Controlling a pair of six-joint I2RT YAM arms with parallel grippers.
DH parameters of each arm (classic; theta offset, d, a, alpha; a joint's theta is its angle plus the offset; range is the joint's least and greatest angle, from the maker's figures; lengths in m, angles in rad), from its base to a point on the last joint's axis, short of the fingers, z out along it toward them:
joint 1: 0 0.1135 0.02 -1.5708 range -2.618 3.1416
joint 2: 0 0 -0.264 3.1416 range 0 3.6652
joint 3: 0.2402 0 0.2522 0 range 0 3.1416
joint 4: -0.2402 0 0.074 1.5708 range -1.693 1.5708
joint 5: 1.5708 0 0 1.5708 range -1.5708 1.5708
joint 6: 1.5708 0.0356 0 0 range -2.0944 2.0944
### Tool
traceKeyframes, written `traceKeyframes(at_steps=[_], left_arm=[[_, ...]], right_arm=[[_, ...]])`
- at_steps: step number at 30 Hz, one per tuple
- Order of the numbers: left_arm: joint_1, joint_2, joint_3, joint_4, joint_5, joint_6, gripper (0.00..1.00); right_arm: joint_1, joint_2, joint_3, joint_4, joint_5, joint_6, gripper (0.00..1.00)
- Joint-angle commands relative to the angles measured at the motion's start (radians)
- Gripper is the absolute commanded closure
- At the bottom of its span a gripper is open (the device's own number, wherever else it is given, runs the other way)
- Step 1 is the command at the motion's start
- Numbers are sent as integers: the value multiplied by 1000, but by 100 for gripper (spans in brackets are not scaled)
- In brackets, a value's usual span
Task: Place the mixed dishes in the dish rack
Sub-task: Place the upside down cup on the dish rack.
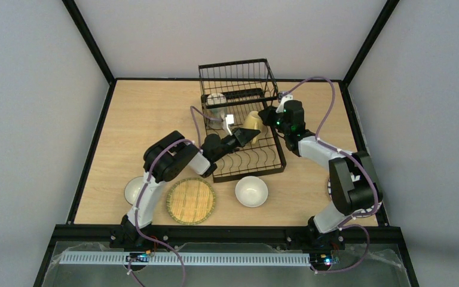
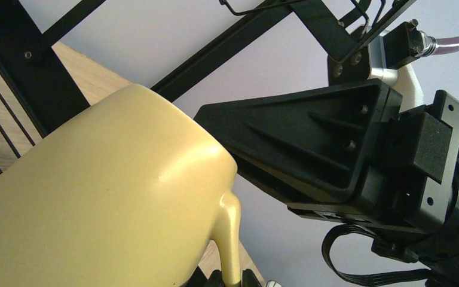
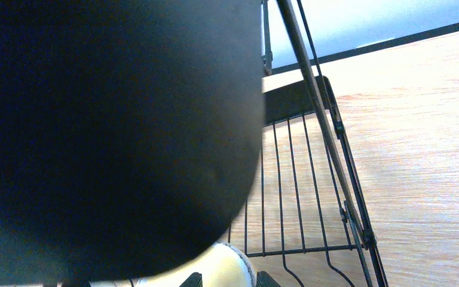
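Observation:
The pale yellow mug (image 1: 253, 122) hangs tilted over the lower tray of the black wire dish rack (image 1: 252, 162), between both grippers. My left gripper (image 1: 246, 135) is shut on its handle (image 2: 234, 239), which runs down between the fingertips in the left wrist view. From the other side my right gripper (image 1: 270, 116) is part open at the mug's wall. In the right wrist view the mug (image 3: 113, 119) is a pale shape at the bottom, with its edge (image 3: 222, 266) between the fingers. A white bowl (image 1: 251, 191), the woven bamboo plate (image 1: 191, 200) and a second bowl (image 1: 135, 190) lie on the table.
A clear tumbler (image 1: 216, 101) stands in the rack under the raised basket tier (image 1: 237, 75). The left arm's elbow (image 1: 170, 156) hangs over the second bowl. Rack wires (image 3: 302, 197) run close to the right of the right fingers. Black frame posts edge the table.

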Motion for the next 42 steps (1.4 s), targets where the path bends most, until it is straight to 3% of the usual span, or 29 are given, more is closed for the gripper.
traceKeyframes(at_steps=[1, 15, 17, 20, 25, 31, 42], left_arm=[[19, 95, -19, 63, 51, 14, 97], [19, 76, -10, -86, 24, 14, 77], [19, 74, -10, -101, 18, 23, 80], [18, 71, -9, -123, 6, 31, 97], [19, 63, -5, -167, 1, 46, 98], [15, 62, -6, -188, 5, 36, 77], [11, 16, -52, -224, 1, 44, 48]], right_arm=[[2, 15, -5, 35, -10, -14, 49], [2, 8, -47, 32, -22, -13, 49], [2, 6, -52, 31, -22, -15, 49], [2, -3, -59, 31, -19, -17, 49], [2, -8, -51, 17, -20, -24, 49], [2, -17, -58, 14, -22, -29, 49], [2, -30, -64, 11, -30, -25, 49]])
